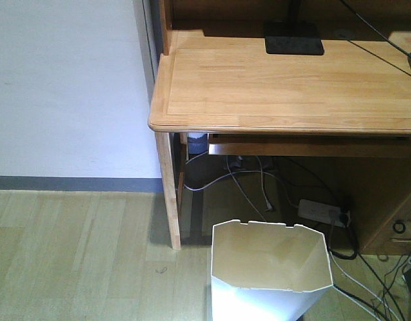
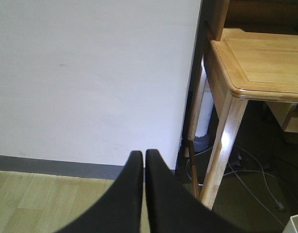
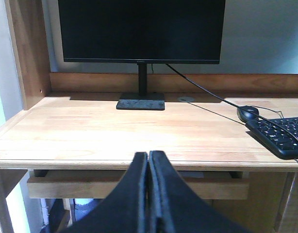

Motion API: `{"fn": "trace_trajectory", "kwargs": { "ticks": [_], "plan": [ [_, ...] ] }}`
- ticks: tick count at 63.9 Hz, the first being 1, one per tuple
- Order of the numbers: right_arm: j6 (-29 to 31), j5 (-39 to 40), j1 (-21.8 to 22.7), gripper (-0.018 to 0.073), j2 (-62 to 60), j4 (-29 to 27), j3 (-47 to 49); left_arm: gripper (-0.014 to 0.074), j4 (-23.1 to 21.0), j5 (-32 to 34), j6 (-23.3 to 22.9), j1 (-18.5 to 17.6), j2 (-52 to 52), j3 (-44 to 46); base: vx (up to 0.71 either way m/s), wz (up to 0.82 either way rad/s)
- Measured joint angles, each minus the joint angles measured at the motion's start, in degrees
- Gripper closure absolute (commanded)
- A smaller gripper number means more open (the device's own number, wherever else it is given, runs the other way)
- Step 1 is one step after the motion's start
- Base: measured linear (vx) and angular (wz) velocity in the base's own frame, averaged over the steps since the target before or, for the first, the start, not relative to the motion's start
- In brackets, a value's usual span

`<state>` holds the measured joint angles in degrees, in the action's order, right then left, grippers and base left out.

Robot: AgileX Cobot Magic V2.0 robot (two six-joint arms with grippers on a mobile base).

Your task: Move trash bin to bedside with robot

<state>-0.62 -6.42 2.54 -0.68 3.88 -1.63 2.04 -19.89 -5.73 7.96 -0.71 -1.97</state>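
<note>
On the floor (image 1: pixel 71 254) just in front of the desk (image 1: pixel 286 87), the bin (image 1: pixel 269 257) stands upright with its open mouth up. It is near the desk's left front leg (image 1: pixel 167 194) but apart from it. Neither gripper is on it.

The left gripper (image 2: pixel 143 154) points level toward the white wall (image 2: pixel 91 73) beside the desk corner. Its two black fingers (image 2: pixel 127 194) are pressed together with only a hairline slit between them, and they hold nothing. The right gripper (image 3: pixel 148 156) faces the desk's front edge, aimed at the monitor (image 3: pixel 141 29), and is likewise closed and empty.

On the desktop are the monitor's stand (image 3: pixel 140 103) and, to the right, a mouse (image 3: pixel 248 113) and a keyboard (image 3: pixel 280 136). Under the desk, behind the bin, lie tangled cables (image 1: pixel 252 177) and a power strip (image 1: pixel 318 211). More cables trail on the floor at the bin's right.
</note>
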Motion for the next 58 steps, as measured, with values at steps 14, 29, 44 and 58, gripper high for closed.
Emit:
{"fn": "trace_trajectory", "kwargs": {
  "ticks": [14, 29, 44, 58],
  "plan": [
    [0.0, 0.0, 0.0, 0.0564, 0.0, 0.0, 0.0, 0.0603, 0.0, 0.0, 0.0, 0.0, 0.0, 0.0, 0.0, 0.0],
    [0.0, 0.0, 0.0, 0.0564, 0.0, 0.0, 0.0, 0.0603, 0.0, 0.0, 0.0, 0.0, 0.0, 0.0, 0.0, 0.0],
    [0.0, 0.0, 0.0, 0.0564, 0.0, 0.0, 0.0, 0.0603, 0.0, 0.0, 0.0, 0.0, 0.0, 0.0, 0.0, 0.0],
    [0.06, 0.0, 0.0, 0.0564, 0.0, 0.0, 0.0, 0.0603, 0.0, 0.0, 0.0, 0.0, 0.0, 0.0, 0.0, 0.0]
  ]
}}
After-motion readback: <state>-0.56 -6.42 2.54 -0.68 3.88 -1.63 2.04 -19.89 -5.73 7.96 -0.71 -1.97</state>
